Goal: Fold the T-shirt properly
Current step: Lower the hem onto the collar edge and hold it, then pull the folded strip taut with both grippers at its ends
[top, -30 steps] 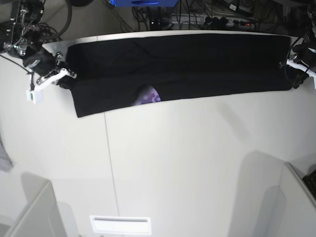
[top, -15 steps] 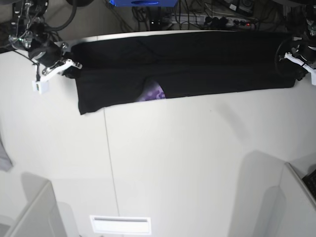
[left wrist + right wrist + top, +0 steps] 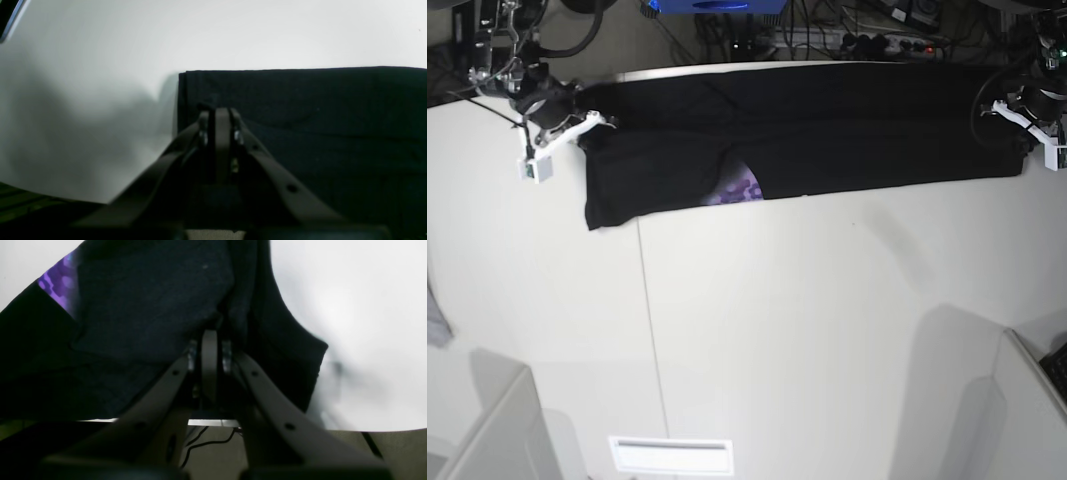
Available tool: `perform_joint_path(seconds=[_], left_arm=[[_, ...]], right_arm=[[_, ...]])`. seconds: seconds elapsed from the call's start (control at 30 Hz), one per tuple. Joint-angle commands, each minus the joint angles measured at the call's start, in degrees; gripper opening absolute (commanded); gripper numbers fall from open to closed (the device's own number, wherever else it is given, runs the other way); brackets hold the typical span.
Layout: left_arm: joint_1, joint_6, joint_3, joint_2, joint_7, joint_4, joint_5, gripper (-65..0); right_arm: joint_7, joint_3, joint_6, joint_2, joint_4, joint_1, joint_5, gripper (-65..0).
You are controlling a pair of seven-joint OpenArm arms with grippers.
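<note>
The large black short-sleeved cloth T-shirt (image 3: 827,135) is stretched out as a long dark band across the far part of the white table (image 3: 807,330), reaching almost from one side of it to the other. A small patch of purple print (image 3: 739,188) peeks out at the band's near edge, where a flap of cloth is turned up.

In the base view the left pincer (image 3: 1025,125) sits at the right end of the T-shirt, and the right pincer (image 3: 587,130) at the left end.

The left wrist view shows the left pincer (image 3: 218,115) with its jaws closed together at the shirt's squared corner, pinching the black cloth (image 3: 317,110) above the table.

In the right wrist view the right pincer (image 3: 209,340) is likewise clamped tight on bunched black fabric, the purple print (image 3: 56,286) visible at the upper left.
</note>
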Motion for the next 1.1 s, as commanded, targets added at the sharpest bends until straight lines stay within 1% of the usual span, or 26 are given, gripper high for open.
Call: perform_joint_path(seconds=[0.0, 0.23, 0.33, 0.37, 0.43, 0.47, 0.5, 0.53, 0.6, 0.63, 0.73, 0.77, 0.8, 0.83, 0.87, 0.9, 0.97, 1.07], left_arm=[[0.6, 0.0, -0.7, -0.9, -0.9, 0.7, -0.1, -65.0], [0.9, 0.0, -0.8, -0.9, -0.7, 0.7, -0.1, -64.7], [0.9, 0.0, -0.8, -1.0, -0.7, 0.7, -0.1, -52.7], [1.1, 0.0, -0.8, -1.0, -0.7, 0.7, -0.1, -47.6], [2.0, 0.0, -0.8, -1.0, -0.7, 0.7, -0.1, -37.4], [2.1, 0.0, -0.8, -1.0, -0.7, 0.8, -0.1, -30.8], [2.1, 0.0, -0.9, -1.0, -0.7, 0.8, -0.1, -25.0], [2.1, 0.0, -0.9, -1.0, -0.7, 0.8, -0.1, -19.7], [2.5, 0.0, -2.6, -0.8, -0.7, 0.9, -0.3, -12.8], [2.6, -0.1, -4.1, -0.7, -0.7, 1.0, -0.5, -11.7], [2.2, -0.1, -6.5, 0.3, -0.8, 1.2, -0.5, -12.3], [1.8, -0.1, -6.6, 0.6, -0.9, 1.1, -0.5, -14.5], [0.8, -0.1, -6.5, 0.7, -0.9, 0.7, -0.5, -18.4], [-0.1, -0.1, -6.4, 0.8, -0.8, 0.2, -0.2, -23.7], [-0.8, -0.1, -6.3, 1.4, -0.7, -0.9, -0.2, -31.8], [-1.7, -0.1, -6.3, 2.0, -0.7, -2.0, -0.2, -41.8], [-3.8, -0.1, -6.3, 3.5, -0.7, -4.4, -0.1, -64.7], [-5.8, -0.1, -6.3, 4.2, -0.9, -9.6, -0.1, -65.0]], right_arm=[[0.6, 0.3, 0.3, 0.6, 0.8, 0.0, -0.1, -65.0], [0.5, 0.3, 0.3, 0.9, 0.8, -0.1, -0.1, -65.0], [0.5, 0.3, 0.3, 0.9, 0.8, -0.2, -0.1, -65.0], [0.5, 0.3, 0.3, 0.9, 0.8, -0.2, 0.0, -61.1], [0.5, 0.3, 0.3, 0.9, 0.8, -0.2, 0.0, -50.9], [0.5, 0.3, 0.3, 0.9, 0.8, -0.2, 0.0, -46.4], [0.5, 0.4, 0.3, 0.9, 0.8, -0.2, 0.0, -42.8], [0.6, 0.4, 0.3, 0.9, 0.8, -0.2, 0.0, -40.7], [1.1, 0.5, 0.3, 0.9, 0.9, -0.2, 0.0, -41.1], [1.1, 0.9, 0.3, 0.8, 1.0, -0.2, 0.1, -41.9], [1.1, 2.0, 0.9, 0.4, 1.2, 0.3, 0.3, -45.9], [1.2, 1.2, 2.0, 0.6, 1.2, 1.1, 0.3, -49.1], [1.2, 0.5, 4.1, 0.6, 1.2, 2.2, 0.3, -53.7], [1.2, -0.1, 6.4, 0.6, 1.1, 3.1, 0.2, -58.7], [1.2, -0.4, 8.9, 0.6, 0.8, 4.4, 0.1, -65.0], [1.0, -0.8, 10.7, 0.4, 0.3, 6.1, 0.0, -65.0], [0.7, -1.9, 11.1, 0.3, -2.1, 9.1, 0.0, -65.0], [0.6, -2.2, 11.1, -0.3, -7.0, 13.4, 0.0, -65.0]])
